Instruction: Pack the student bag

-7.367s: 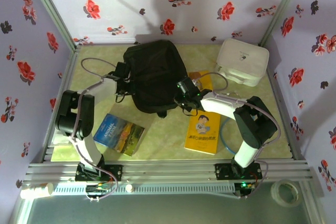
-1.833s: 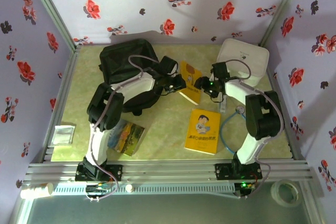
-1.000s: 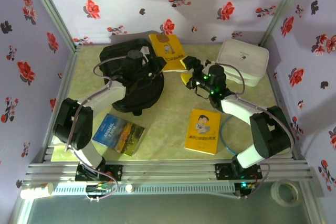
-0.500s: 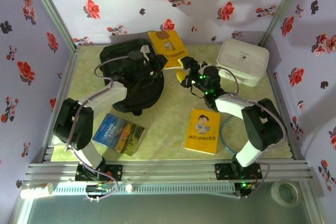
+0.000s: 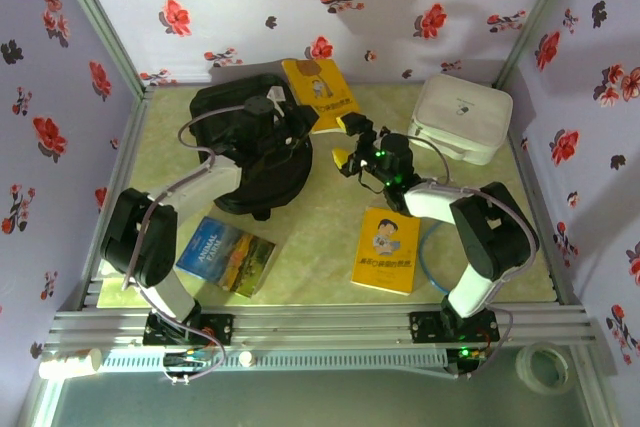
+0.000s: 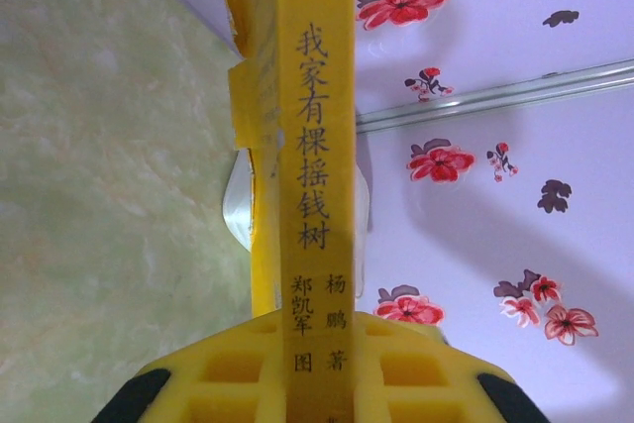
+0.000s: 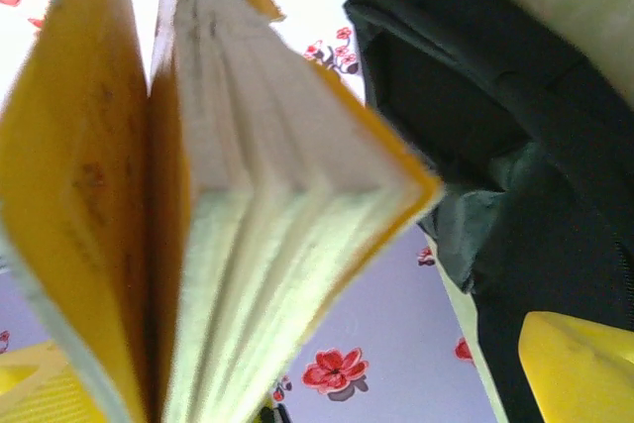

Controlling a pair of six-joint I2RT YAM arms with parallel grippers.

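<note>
1. Left wrist view: the left gripper point(image 6: 317, 344) is clamped on an upright yellow book point(image 6: 315, 146) whose spine reads "我家有棵摇钱树".
2. The student bag point(image 5: 265, 172) lies on the worktop point(image 5: 320, 237), with the book at its right edge.
3. The right gripper point(image 5: 347, 140), right of the bag, has its jaws spread wide and holds nothing.

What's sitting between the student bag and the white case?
Top view: the raised yellow book and the right end effector, between the student bag and the white case.

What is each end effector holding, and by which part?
Left end effector clamps the raised yellow book at its spine edge; right end effector open, holding nothing.
</note>
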